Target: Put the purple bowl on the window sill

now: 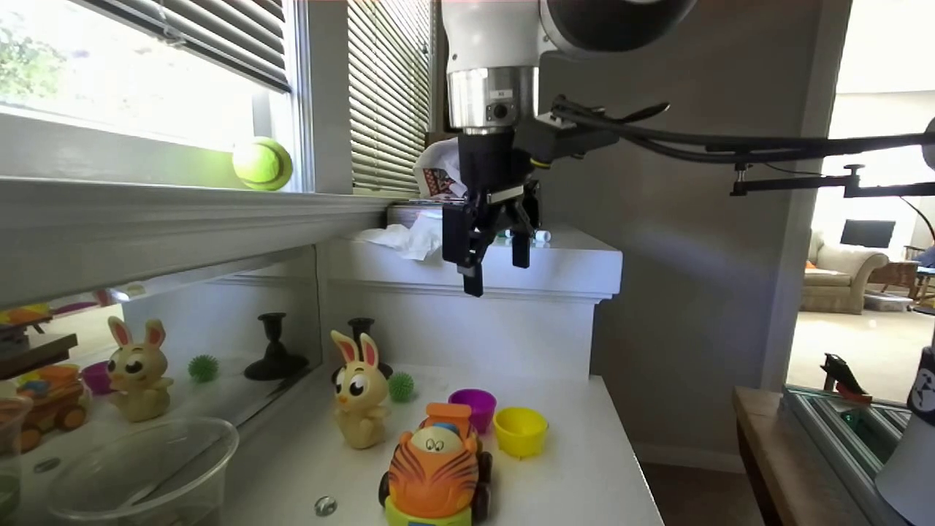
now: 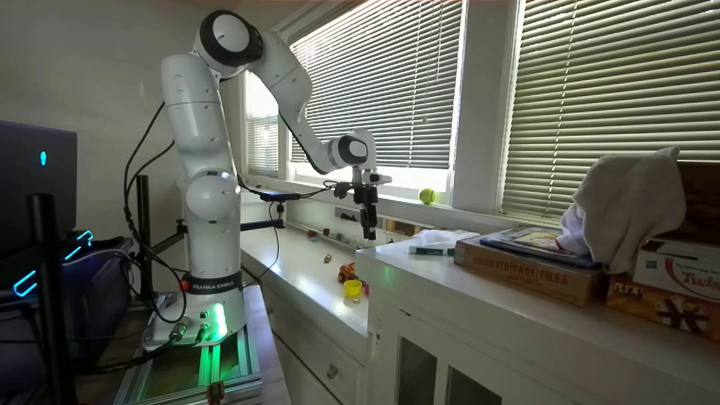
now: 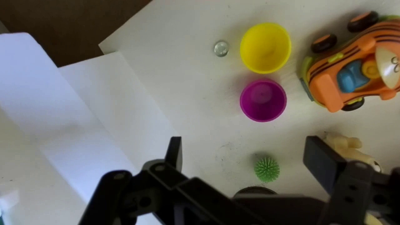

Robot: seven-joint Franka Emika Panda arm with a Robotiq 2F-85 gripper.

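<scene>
Purple bowl sits upright, its evenly round mouth facing up.

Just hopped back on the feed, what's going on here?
Nothing is in hand: the gripper hangs open above the counter. The purple bowl, meant for the window sill, sits upright on the counter beside the yellow bowl and near the toy car. A tennis ball rests on the sill. The bowl has yet to be picked up.
</scene>
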